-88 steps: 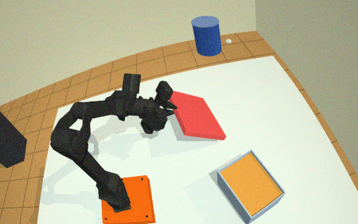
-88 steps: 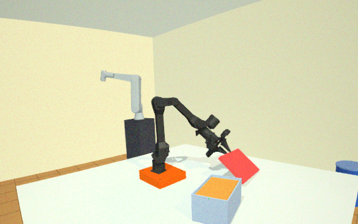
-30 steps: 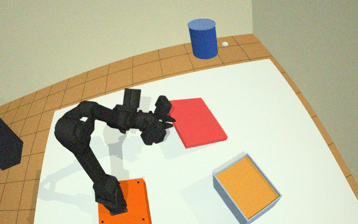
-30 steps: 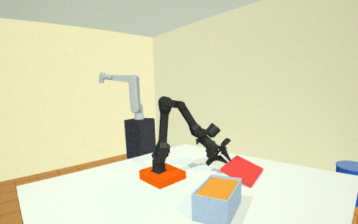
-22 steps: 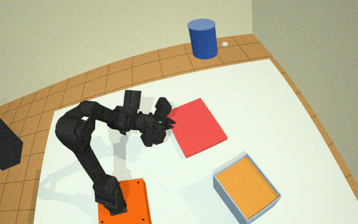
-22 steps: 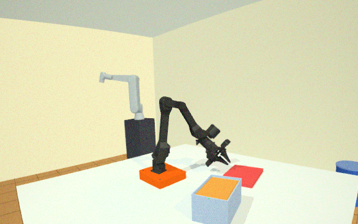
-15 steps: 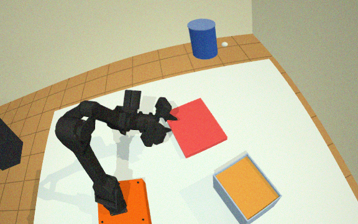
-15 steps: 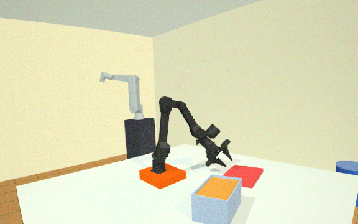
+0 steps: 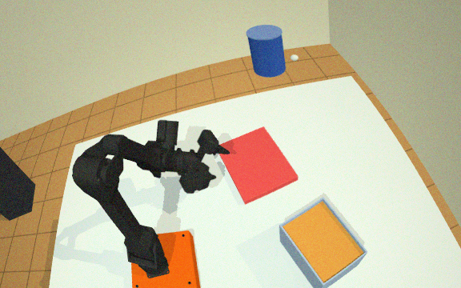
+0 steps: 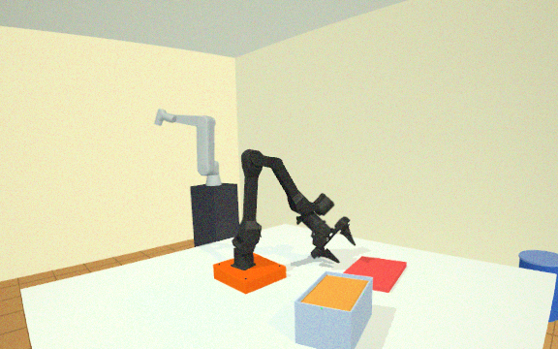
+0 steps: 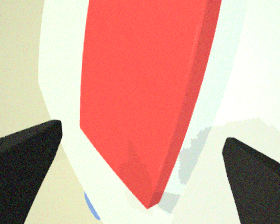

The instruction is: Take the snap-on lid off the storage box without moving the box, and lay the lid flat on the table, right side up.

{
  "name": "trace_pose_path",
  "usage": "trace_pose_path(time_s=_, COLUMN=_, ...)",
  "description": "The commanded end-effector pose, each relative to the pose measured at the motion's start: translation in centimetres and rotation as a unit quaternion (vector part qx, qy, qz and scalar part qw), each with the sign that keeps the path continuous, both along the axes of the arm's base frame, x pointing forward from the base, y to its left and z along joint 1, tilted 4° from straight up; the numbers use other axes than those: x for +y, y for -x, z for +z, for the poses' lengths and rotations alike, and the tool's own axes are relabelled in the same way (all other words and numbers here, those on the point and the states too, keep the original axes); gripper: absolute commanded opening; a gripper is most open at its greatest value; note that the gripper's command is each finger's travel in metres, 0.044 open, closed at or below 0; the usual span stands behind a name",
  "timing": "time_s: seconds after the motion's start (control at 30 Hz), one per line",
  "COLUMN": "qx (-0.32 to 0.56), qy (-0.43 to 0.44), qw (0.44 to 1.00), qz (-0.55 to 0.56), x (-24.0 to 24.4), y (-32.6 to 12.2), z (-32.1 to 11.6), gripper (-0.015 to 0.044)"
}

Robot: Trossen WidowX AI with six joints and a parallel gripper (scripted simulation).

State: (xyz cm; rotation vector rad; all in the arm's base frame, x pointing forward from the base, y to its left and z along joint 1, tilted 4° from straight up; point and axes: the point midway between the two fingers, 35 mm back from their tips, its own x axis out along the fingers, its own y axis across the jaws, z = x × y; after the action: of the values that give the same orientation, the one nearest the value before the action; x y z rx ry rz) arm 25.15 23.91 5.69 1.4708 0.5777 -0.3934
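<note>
In the top view, you see the fingers [image 9: 223,150] [image 10: 326,254] spread wide, with nothing held between them. In the wrist view, the tapered black tips stand on either side of one corner of the lid [image 9: 258,166] [image 10: 378,272] [image 11: 136,90], apart from it.

Note the lid, a thin, matt red, rectangular slab, lying flat on the smooth white worktop [image 9: 374,160] [image 10: 139,301] [image 11: 261,75], between the box and the top view's upper edge. You cannot tell from its plain upper face whether it is right side up.

The box [image 9: 300,256] [image 10: 320,325], pale blue and straight-walled, stands lidless towards the top view's right edge, well apart from the lid. Within its thin rim you find a flat, faintly grainy orange surface [image 9: 322,240] [image 10: 337,292].
</note>
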Motion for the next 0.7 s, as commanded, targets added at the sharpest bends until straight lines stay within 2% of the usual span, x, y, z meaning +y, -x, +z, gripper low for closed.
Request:
trace_pose_path(time_s=0.0, qx=-0.002, qy=-0.002, qw=1.0, qz=-0.002, x=-0.2, y=0.7, z=0.1, gripper=0.044)
trace_pose_path(time_s=0.67, qx=0.0, qy=-0.002, qw=1.0, qz=-0.002, x=-0.7, y=4.7, z=-0.2, gripper=0.044)
